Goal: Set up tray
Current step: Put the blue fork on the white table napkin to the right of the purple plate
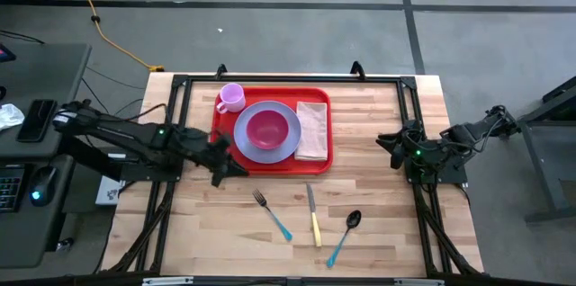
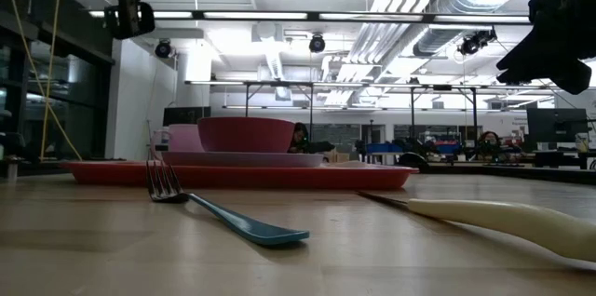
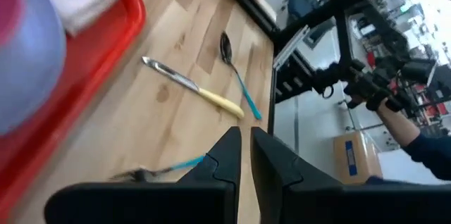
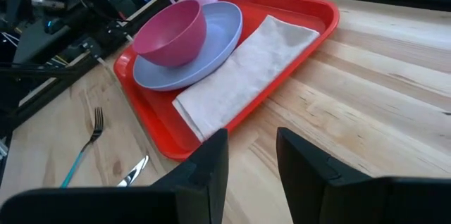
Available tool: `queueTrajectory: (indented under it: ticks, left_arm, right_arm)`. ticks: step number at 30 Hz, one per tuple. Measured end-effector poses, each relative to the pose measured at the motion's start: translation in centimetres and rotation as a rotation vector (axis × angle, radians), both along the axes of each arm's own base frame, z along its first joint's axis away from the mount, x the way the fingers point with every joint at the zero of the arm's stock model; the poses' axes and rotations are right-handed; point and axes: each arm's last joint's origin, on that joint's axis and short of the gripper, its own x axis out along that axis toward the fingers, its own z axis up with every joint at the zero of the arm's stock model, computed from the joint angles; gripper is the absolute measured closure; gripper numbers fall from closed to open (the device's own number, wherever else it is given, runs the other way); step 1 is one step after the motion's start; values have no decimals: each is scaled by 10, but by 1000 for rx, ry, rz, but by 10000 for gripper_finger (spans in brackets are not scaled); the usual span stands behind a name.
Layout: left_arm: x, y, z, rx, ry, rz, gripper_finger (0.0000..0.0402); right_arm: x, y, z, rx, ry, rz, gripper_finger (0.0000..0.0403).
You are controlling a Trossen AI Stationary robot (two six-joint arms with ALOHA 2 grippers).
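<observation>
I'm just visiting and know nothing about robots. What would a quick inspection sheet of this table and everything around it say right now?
Surface: wooden table, inside a black frame.
Job's things: red tray holding a lavender plate with a pink bowl on it, a pale mug and a folded napkin.
Also for the job: fork, knife and spoon lie on the wood in front of the tray.
Grippers: left gripper beside the tray's left edge, fingers nearly together, empty; right gripper at the table's right side, open, empty.
Cables: yellow cable on the floor.
Surroundings: desk with keyboard and mouse at left; people in the room behind.
</observation>
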Motion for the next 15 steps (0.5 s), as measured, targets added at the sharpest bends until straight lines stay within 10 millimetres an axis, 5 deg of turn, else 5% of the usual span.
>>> queueTrajectory:
  ticks: [15]
  left_arm:
    - [26,-72,-11,-256,172,308,337]
  right_arm:
    - [0,0,0,4,0,4,304]
